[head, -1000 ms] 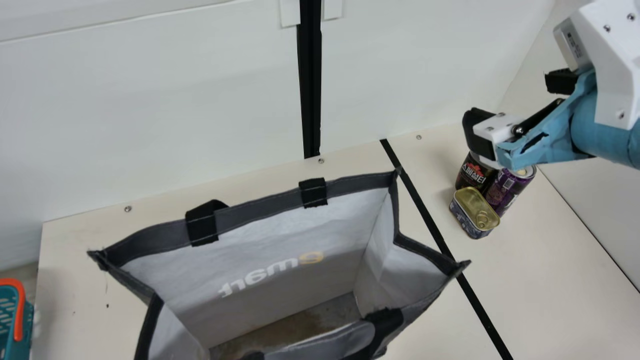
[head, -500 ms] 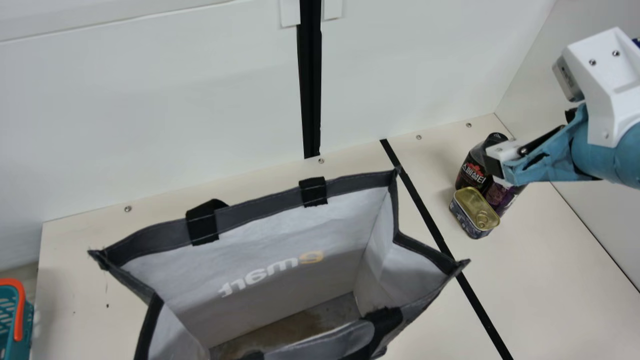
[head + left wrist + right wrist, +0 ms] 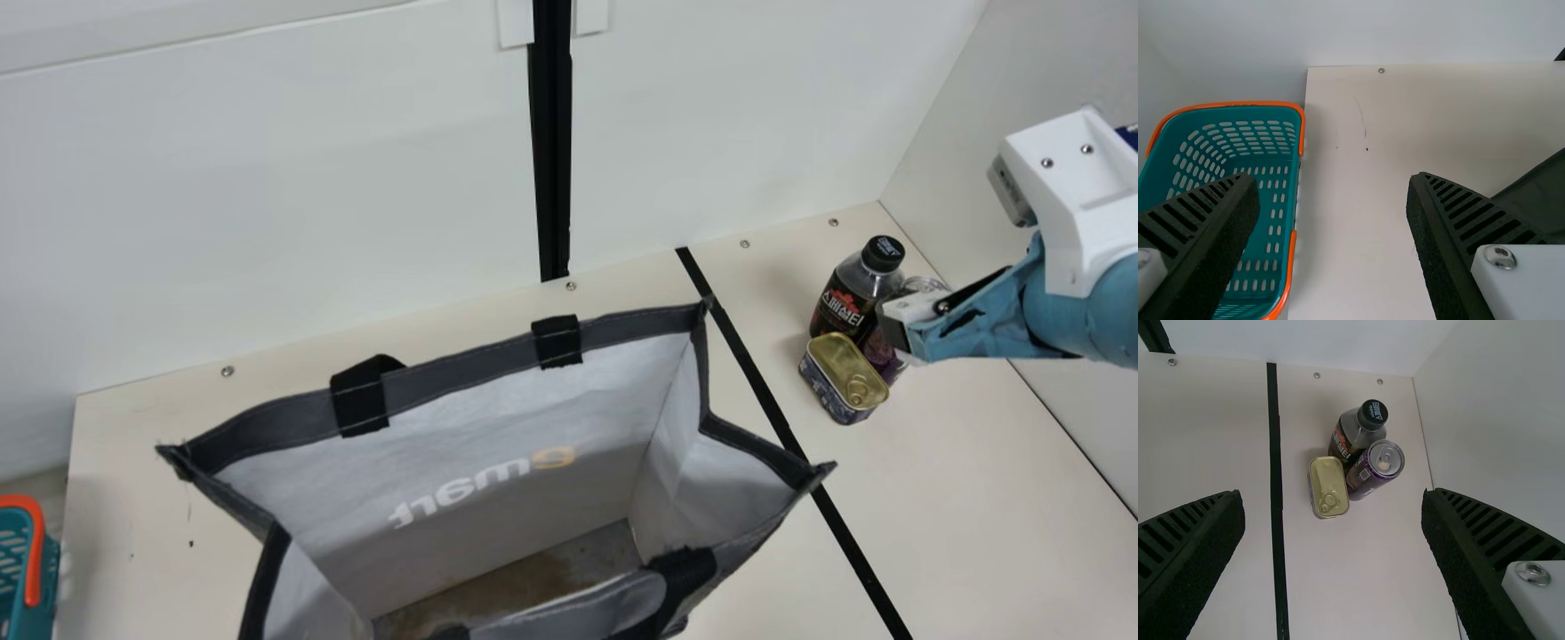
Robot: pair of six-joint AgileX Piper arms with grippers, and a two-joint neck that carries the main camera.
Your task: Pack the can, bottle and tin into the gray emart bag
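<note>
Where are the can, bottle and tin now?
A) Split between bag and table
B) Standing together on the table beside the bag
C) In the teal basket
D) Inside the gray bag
B: the bottle, can and tin stand clustered on the table, outside the gray bag.

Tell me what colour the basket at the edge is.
The basket is teal with orange handles, seen best in the left wrist view.
</note>
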